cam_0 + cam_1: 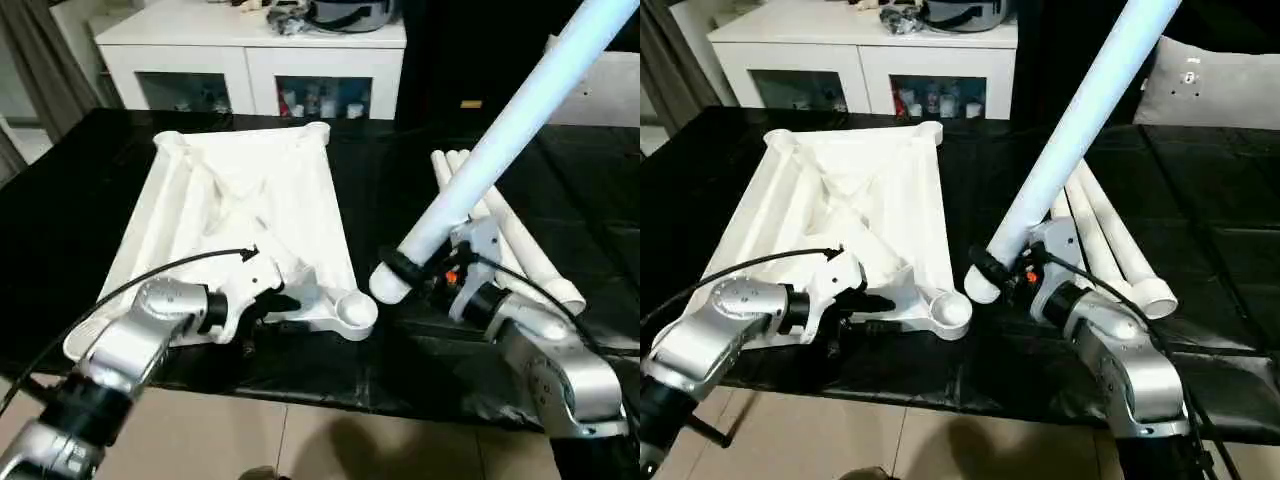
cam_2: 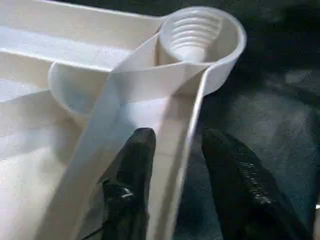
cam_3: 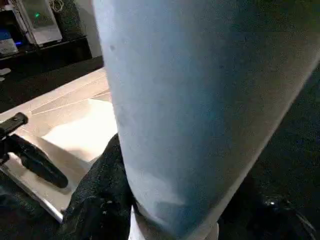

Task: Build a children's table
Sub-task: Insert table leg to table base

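the left gripper (image 2: 172,165) sits nearest, its two black fingers (image 2: 132,170) straddling the thin rim wall of the upturned table top (image 1: 250,200), one inside and one outside, just short of the near corner socket (image 1: 352,308); whether they pinch the wall yet i cannot tell. the top lies ribbed side up on the black table (image 1: 80,200), two of its other sockets toward the white cabinet (image 1: 250,60). the right gripper (image 1: 425,268) is clenched around a long white leg (image 1: 500,130) near its thick end, which hangs just beside that socket while the rest slants up and away. three more legs (image 1: 500,225) lie together beside it. the plastic looks light, stiff and smooth, so likely slippery; the rim wall may flex, so holding close to the socket seems soundest, and the leg low down.
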Controlling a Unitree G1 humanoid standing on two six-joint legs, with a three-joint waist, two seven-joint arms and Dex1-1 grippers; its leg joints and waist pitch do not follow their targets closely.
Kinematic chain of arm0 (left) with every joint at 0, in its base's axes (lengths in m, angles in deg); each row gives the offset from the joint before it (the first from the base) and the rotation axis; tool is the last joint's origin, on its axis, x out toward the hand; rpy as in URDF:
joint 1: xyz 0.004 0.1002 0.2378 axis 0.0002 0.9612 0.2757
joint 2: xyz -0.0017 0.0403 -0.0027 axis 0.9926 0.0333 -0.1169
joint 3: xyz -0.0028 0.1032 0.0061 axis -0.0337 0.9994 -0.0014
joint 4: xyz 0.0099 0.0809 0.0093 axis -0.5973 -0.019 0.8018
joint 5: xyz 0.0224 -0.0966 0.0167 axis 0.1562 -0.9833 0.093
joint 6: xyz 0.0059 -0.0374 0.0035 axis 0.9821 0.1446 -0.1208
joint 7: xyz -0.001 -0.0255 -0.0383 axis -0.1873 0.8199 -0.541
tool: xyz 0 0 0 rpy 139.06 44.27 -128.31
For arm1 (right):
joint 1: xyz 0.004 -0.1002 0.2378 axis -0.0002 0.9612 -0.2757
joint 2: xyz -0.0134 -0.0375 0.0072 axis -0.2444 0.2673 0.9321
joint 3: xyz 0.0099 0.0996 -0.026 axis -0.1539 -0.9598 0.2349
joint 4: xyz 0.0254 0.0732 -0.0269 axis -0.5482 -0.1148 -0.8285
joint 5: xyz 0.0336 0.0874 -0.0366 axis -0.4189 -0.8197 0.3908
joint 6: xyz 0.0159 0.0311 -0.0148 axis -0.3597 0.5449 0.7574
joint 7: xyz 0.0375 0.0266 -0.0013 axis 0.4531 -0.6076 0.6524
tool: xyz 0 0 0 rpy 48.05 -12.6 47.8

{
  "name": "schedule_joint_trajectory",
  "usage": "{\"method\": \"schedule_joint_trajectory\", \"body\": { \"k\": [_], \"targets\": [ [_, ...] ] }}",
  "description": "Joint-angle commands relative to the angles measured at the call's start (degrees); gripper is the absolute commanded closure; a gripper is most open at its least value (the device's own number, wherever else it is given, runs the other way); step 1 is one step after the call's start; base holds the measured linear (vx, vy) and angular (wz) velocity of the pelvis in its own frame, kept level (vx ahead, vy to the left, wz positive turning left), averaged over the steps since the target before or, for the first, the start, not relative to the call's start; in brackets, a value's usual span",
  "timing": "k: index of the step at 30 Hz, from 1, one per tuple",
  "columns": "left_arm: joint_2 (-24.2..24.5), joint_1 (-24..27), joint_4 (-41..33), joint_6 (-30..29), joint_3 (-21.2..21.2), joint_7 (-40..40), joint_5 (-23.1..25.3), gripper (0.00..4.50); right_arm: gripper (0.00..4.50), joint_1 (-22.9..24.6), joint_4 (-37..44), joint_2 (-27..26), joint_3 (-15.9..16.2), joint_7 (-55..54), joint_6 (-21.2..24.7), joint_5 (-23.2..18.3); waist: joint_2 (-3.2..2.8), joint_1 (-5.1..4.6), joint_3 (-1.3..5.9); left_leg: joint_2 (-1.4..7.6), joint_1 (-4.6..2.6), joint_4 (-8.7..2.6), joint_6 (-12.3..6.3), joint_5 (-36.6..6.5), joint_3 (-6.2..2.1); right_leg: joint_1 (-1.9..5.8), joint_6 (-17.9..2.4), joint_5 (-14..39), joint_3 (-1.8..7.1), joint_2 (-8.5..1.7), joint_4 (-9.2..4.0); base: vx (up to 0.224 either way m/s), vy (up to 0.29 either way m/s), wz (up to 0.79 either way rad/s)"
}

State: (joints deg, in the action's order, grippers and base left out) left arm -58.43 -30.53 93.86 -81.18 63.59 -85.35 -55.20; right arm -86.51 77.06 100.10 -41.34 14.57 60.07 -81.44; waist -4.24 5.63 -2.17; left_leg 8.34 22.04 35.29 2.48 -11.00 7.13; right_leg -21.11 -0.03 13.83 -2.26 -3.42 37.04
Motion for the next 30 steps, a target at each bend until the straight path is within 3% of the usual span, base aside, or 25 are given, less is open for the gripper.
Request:
{"method": "schedule_joint_trajectory", "body": {
  "k": [1,7,8,10,17,23,25,26,27,30],
  "targets": [
    [0.41,-1.39,2.13,1.80,0.21,-0.59,1.37,3.11,2.62,0.18,0.99,0.04,0.30,0.63,-1.10,-0.51,-0.11,0.11,3.21,3.82,-0.83,-4.92,0.31,-11.91,-0.98,2.04,-12.71,1.54,2.62,-4.99,-4.40,0.000,0.000,0.00],
    [0.08,-2.30,6.23,4.84,0.32,-1.92,2.14,3.64,2.62,0.47,1.09,0.36,0.63,1.75,-1.47,-0.50,-0.18,0.10,3.00,3.96,-0.86,-5.14,0.46,-13.44,-1.02,1.92,-12.85,3.48,2.65,-5.09,-4.58,0.000,0.000,0.00],
    [-0.03,-2.76,7.64,5.95,0.70,-2.06,2.89,3.74,2.62,0.48,1.07,0.50,0.72,2.00,-1.38,-0.55,0.20,0.00,2.96,3.96,-0.94,-5.16,0.54,-14.17,-0.87,1.88,-12.79,4.63,2.75,-5.14,-4.74,0.000,0.000,0.00],
    [-0.08,-3.14,9.01,7.51,1.17,-2.22,3.95,3.90,2.62,0.44,1.15,0.62,1.05,2.28,-1.10,-0.46,0.01,0.06,2.94,3.99,-0.92,-5.21,0.54,-14.28,-0.94,1.87,-12.42,5.76,2.79,-5.22,-4.83,0.000,0.000,0.00],
    [-1.80,-4.18,10.38,12.27,1.27,-2.37,4.95,4.44,2.62,-0.78,0.95,2.10,2.04,2.69,2.48,0.28,0.18,-0.44,3.04,4.02,-0.64,-5.18,0.23,-11.70,-0.93,2.18,-12.59,2.52,2.78,-5.25,-4.68,0.000,0.000,0.00],
    [-3.87,-4.75,10.20,12.95,1.57,-1.79,5.21,4.50,2.62,-3.20,-0.10,2.52,1.92,3.28,6.31,-1.33,0.40,-0.13,3.33,3.93,-0.59,-4.59,-1.58,-7.29,-0.55,2.20,-13.44,-1.62,2.73,-5.32,-4.43,0.000,0.000,0.00],
    [-4.87,-4.86,10.36,13.30,2.14,-1.93,5.82,4.50,2.62,-4.45,-0.63,3.86,3.29,5.21,6.95,-1.20,0.25,-0.06,3.29,3.98,-0.54,-4.61,-1.67,-7.26,-0.60,2.27,-13.40,-1.95,2.65,-5.18,-4.44,0.000,0.000,0.00],
    [-5.01,-4.92,10.55,13.59,2.33,-1.92,6.16,4.50,2.62,-4.86,-0.86,4.39,3.96,6.07,6.99,-0.96,-0.21,0.11,3.28,4.06,-0.67,-4.62,-1.52,-7.69,-0.65,2.12,-13.45,-1.43,2.65,-5.23,-4.43,0.000,0.000,0.00],
    [-5.09,-4.95,10.71,14.01,2.61,-2.17,6.75,4.50,2.62,-5.56,-1.31,5.05,4.92,7.25,6.95,-0.57,0.15,0.12,3.23,4.04,-0.59,-4.68,-1.33,-8.35,-0.64,2.23,-13.41,-0.97,2.62,-5.12,-4.52,0.000,0.000,0.00],
    [-5.05,-5.20,10.91,14.46,2.85,-2.30,7.63,4.50,2.62,-6.82,-2.57,5.28,5.75,8.31,7.32,0.04,0.34,0.24,3.14,4.11,-0.62,-4.81,-1.07,-9.28,-0.64,2.18,-13.49,0.44,2.67,-5.25,-4.55,0.000,0.000,0.00]
  ]
}}
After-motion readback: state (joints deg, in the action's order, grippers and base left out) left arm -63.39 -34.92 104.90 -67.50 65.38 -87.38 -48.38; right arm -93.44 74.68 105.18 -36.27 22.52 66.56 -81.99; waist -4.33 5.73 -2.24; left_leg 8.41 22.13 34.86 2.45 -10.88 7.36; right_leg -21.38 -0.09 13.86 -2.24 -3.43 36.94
